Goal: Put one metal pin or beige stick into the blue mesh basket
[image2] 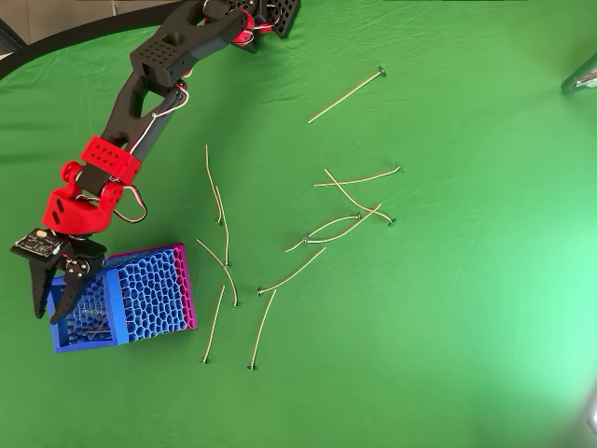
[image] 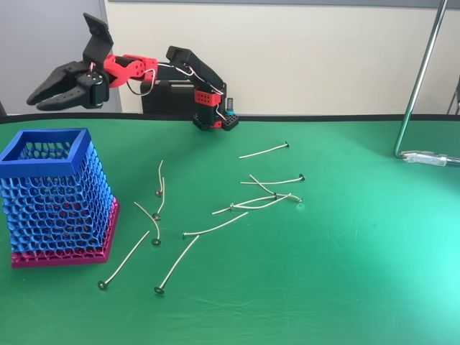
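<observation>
The gripper is held above the blue mesh basket at the tabletop's near left corner, jaws spread and empty, apparently after a release. One pin is seen inside.

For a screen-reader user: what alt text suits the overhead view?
A black-and-red robot arm holds its open gripper over the blue mesh basket at lower left. About a dozen thin beige pins lie scattered on the green table to its right.
</observation>
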